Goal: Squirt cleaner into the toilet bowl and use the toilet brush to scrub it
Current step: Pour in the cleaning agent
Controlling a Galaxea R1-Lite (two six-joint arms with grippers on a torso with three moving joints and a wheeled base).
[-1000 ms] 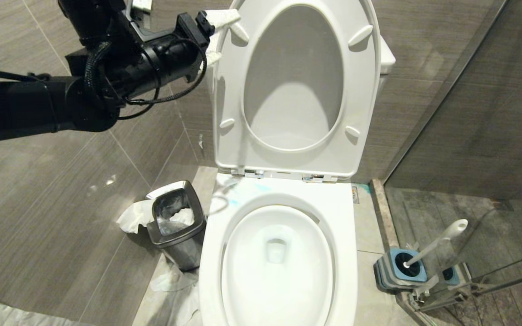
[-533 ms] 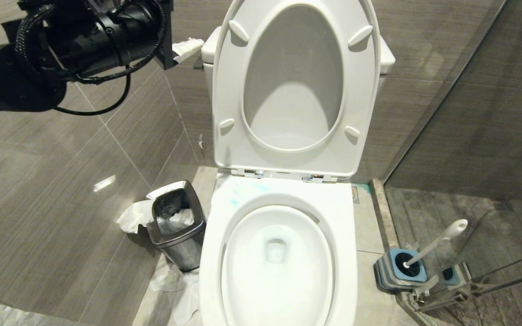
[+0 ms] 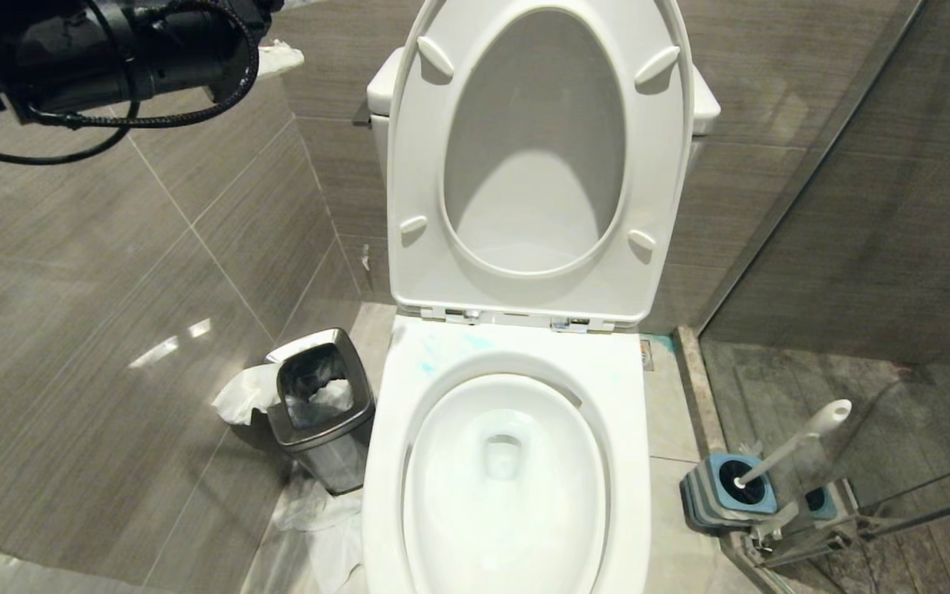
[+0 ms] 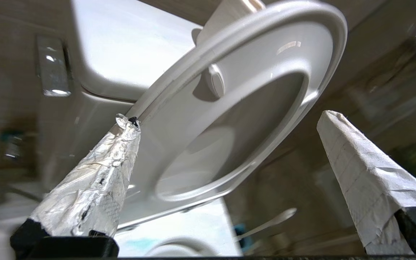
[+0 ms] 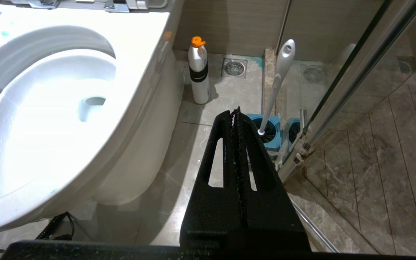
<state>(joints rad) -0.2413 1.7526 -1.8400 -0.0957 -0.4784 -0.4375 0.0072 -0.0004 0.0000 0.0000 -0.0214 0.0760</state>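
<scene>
Head view looks down; wrist views closer — all share toilet bowl.

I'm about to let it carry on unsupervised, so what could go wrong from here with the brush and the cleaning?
1. The toilet brush leans in its blue holder right against the glass shower door; pulling it out could knock the glass or tip the holder.
2. The white bottle stands on the floor between the toilet bowl and the brush, so a reaching arm might topple it.
3. The open left tool hangs near the raised seat; a swing could slam it down.
</scene>
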